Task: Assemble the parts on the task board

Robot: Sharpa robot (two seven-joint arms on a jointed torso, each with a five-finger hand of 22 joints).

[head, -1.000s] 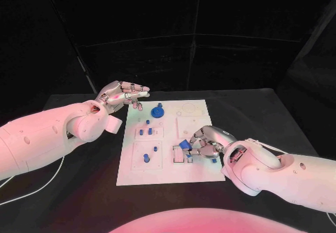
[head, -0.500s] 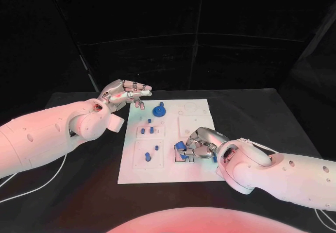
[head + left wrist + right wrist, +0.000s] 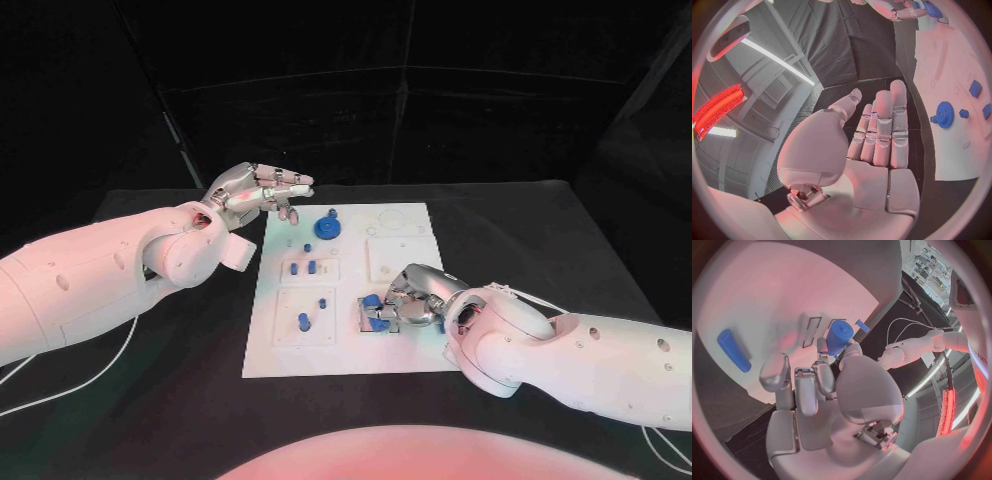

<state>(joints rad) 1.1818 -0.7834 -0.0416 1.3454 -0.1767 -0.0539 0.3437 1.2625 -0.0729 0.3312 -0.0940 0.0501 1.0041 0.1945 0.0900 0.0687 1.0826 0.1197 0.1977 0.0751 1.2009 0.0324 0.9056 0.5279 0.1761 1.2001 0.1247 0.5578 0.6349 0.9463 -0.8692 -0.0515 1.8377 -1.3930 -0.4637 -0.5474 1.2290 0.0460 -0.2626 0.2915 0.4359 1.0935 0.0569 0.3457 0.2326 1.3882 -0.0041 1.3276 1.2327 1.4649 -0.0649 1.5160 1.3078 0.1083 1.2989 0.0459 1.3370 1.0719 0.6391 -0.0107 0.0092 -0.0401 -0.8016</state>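
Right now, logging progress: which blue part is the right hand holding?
The blue part pinched by the right hand at the board's slots; the others lie untouched.

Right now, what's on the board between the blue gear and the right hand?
In the head view, no blue parts lie on the task board between the blue gear and the right hand.

A black table carries the white task board at its middle.
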